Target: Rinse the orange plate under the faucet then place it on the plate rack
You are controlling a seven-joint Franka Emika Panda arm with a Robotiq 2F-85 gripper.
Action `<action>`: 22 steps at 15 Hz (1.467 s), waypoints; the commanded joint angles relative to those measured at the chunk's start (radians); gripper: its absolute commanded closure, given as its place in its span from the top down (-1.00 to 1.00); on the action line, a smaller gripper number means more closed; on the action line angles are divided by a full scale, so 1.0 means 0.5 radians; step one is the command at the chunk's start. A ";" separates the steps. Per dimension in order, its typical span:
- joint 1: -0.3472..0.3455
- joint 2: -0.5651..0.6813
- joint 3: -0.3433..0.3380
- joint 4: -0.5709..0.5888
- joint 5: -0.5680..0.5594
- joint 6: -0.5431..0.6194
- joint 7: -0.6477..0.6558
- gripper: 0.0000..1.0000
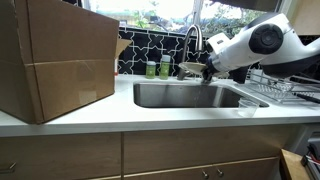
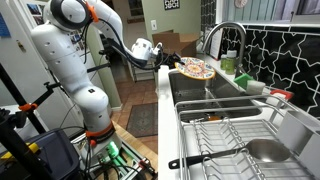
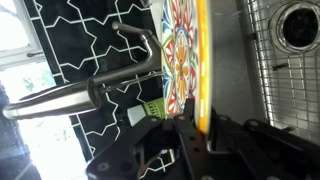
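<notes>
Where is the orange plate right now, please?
In an exterior view, the gripper holds the orange plate over the sink, beside the faucet.

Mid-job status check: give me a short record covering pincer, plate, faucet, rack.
pincer: shut on the plate's rim
plate: patterned, orange-edged, held over the sink
faucet: close beside the plate; running water cannot be told
rack: next to the sink, plate not yet in it

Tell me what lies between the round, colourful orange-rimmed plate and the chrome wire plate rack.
The steel sink basin lies between the orange-rimmed plate and the chrome wire plate rack; an exterior view shows this.
</notes>
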 commanded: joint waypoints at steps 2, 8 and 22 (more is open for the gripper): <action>-0.006 0.009 -0.015 0.007 0.013 -0.254 -0.019 -0.94; 0.003 0.052 -0.026 0.027 0.119 -0.409 -0.015 -0.94; 0.004 0.047 -0.039 0.091 0.126 -0.102 0.368 -0.94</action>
